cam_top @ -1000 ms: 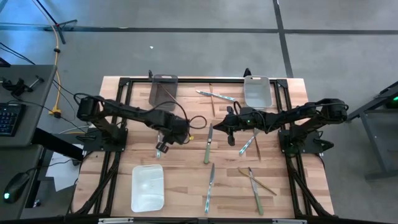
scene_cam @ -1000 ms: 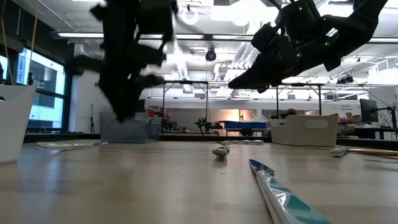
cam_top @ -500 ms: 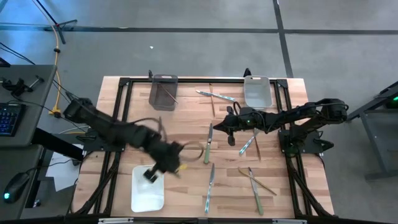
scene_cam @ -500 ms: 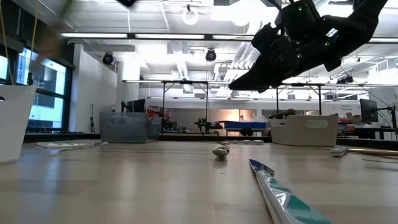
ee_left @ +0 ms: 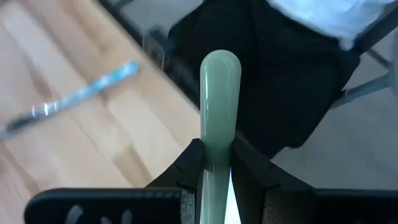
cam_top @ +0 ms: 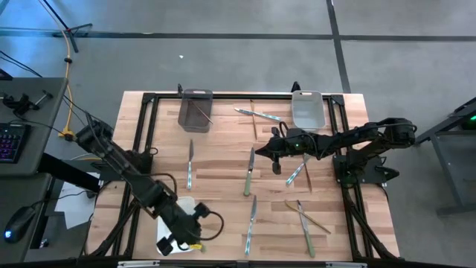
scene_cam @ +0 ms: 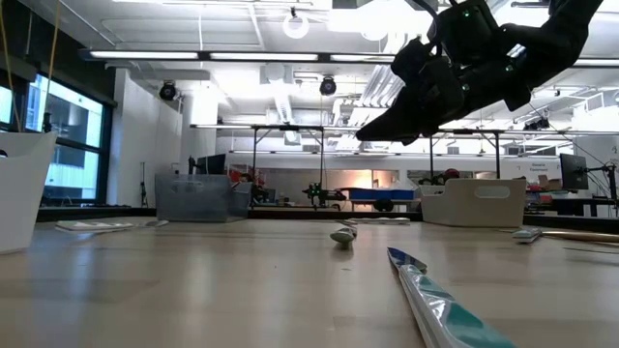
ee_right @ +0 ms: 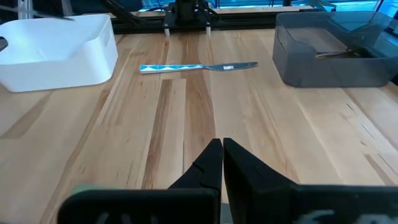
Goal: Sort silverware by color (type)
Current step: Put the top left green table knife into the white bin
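A green-handled utensil (ee_left: 219, 118) sits clamped in my left gripper (ee_left: 217, 163) over the white bin (cam_top: 165, 227) — my right gripper (ee_right: 217, 163) hangs closed mid-table.

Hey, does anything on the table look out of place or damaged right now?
Nothing damaged or spilled. Two utensils lie crossed at the right front, unsorted. The left gripper holds a green utensil above the front-left white bin; the right gripper waits, shut, mid-table.
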You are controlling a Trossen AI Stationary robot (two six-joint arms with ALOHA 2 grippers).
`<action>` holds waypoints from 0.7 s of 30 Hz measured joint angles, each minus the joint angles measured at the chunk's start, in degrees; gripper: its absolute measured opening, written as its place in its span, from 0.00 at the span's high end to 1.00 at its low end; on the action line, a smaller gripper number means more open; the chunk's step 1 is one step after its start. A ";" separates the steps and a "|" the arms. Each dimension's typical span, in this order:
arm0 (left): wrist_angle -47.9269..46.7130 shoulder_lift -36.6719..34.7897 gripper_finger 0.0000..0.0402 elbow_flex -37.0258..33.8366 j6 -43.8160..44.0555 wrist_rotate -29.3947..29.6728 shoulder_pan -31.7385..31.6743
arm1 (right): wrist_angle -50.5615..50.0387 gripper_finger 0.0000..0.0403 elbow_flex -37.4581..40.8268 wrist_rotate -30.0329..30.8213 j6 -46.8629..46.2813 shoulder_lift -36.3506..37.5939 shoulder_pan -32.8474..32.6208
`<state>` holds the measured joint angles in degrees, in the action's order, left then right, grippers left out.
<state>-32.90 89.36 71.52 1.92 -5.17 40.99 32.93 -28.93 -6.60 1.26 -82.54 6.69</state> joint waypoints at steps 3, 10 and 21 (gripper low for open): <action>0.65 0.70 0.89 -2.65 2.07 0.95 0.85 | 0.39 1.00 0.00 -0.03 -0.27 0.00 0.00; 6.30 0.90 0.89 -9.44 2.09 2.10 2.57 | 0.35 1.00 0.00 -0.05 -0.65 0.00 0.01; 7.23 0.88 0.89 -15.10 2.43 2.20 3.07 | 0.31 1.00 0.00 -0.09 -1.47 0.00 -0.15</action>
<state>-25.66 90.24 56.42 4.35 -2.98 44.06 33.23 -28.93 -6.70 -0.21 -82.54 6.54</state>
